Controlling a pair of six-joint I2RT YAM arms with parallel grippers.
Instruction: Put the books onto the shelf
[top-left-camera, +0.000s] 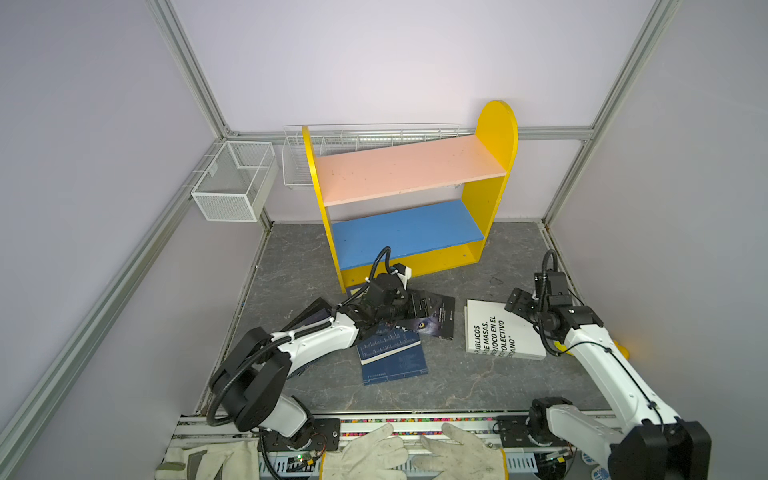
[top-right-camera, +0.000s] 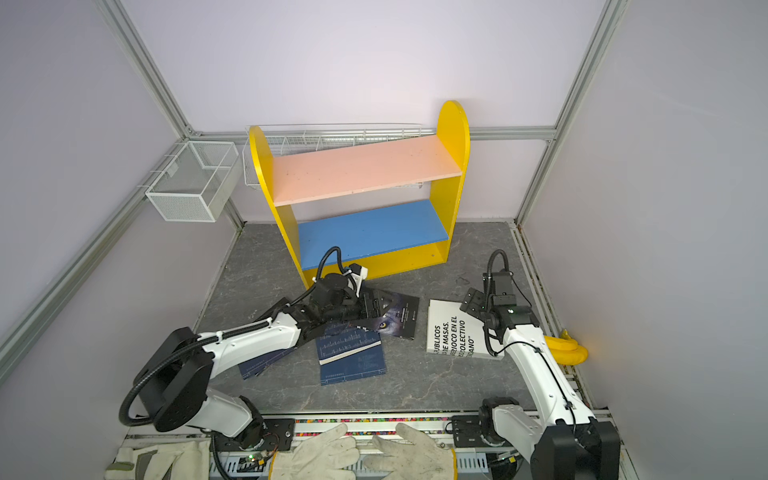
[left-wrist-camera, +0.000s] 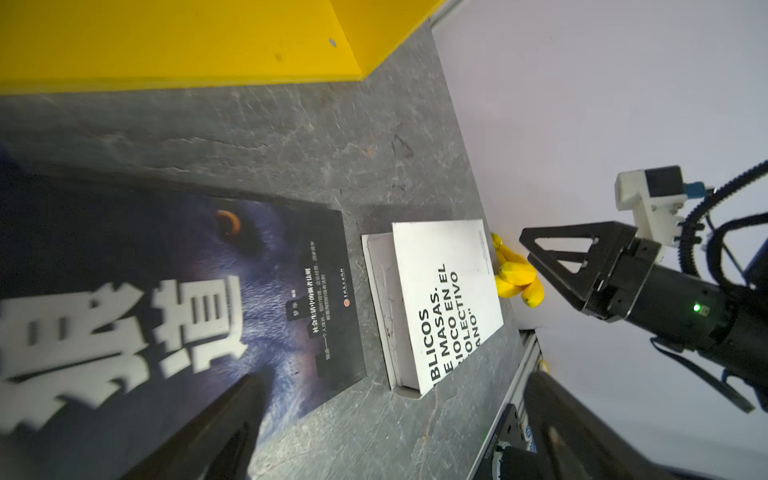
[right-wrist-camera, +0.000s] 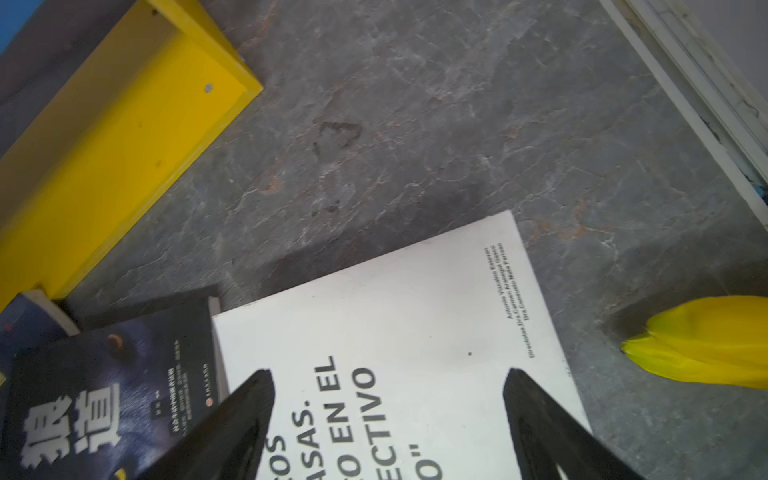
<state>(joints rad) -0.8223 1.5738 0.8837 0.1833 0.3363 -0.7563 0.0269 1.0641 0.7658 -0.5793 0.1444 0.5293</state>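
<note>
- The books lay flat on the grey table (top-left-camera: 457, 386) in front of the shelf (top-left-camera: 496, 124).
- The black book (top-left-camera: 436, 318) with a wolf's eye on its cover sat just before the shelf's yellow base. The white book (top-left-camera: 494, 332) lay to its right across a narrow strip of table. The overlapping navy books (top-left-camera: 390, 357) were nearer the robot.
- The left fingers (left-wrist-camera: 232, 415) were spread wide and gripped nothing. One hung over the black book's cover edge and the other beyond it, towards the white book. Neither finger touched the cover.
- The right fingers (right-wrist-camera: 232, 424) were likewise splayed and empty, straddling the white book's bold lettering from above.
- The left arm extended low and forward over the navy books with its wrist rolled sideways. The right arm rose from its base, wrist bent downward.
- Only the left wrist view showed a second white layer jutting out beneath the white book. Only the right wrist view showed small author names near that book's edge.
- In both top views yellow bananas (top-right-camera: 569, 347) lay beside the right arm, work gloves (top-left-camera: 374, 453) at the front rail and wire baskets (top-left-camera: 232, 178) on the walls.
</note>
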